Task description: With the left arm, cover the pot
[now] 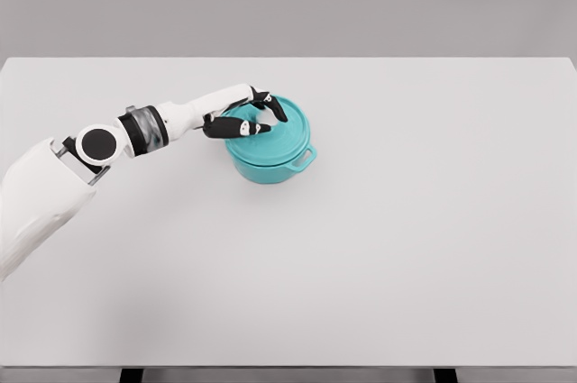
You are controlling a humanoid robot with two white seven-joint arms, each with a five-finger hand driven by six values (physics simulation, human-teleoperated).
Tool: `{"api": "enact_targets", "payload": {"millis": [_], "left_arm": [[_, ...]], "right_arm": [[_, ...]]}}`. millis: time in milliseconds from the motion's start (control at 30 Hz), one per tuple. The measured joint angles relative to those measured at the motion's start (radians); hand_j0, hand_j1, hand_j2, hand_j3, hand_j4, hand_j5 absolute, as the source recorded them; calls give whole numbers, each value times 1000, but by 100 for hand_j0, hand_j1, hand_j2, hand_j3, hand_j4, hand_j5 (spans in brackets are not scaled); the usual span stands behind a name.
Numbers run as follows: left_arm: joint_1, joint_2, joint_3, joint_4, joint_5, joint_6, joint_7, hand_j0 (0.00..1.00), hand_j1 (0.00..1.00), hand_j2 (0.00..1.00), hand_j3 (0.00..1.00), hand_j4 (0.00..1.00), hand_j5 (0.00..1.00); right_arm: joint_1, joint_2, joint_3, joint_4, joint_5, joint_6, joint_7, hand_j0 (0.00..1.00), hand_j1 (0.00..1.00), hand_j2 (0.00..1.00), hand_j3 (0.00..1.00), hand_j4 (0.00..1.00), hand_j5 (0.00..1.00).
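Left hand [248,119] is gripping teal lid [270,135] w/ curled fingers, lid sitting on pot [270,167] directly under hand. Next, prob: opening fingers, lifting away w/o dragging lid.

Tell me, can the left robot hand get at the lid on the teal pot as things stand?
Probably yes. The left robot hand is already over the lid, fingers curled at its top, and nothing stands between them. The lid sits on the pot.
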Motion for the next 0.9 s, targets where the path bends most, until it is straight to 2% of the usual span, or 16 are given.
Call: {"api": "enact_targets", "payload": {"millis": [100,133,900], "left_arm": [[0,0,0,0,-1,1,1,67,67,67,67,67,67],[0,1,0,0,-1,1,1,68,68,68,68,68,68],[-5,-1,0,0,-7,1,1,71,71,71,71,71,71]], "right_arm": [[0,0,0,0,0,0,0,100,100,100,100,100,100],[0,0,0,0,0,0,0,100,100,100,100,100,100],[0,0,0,0,0,0,0,100,100,100,100,100,100]]}}
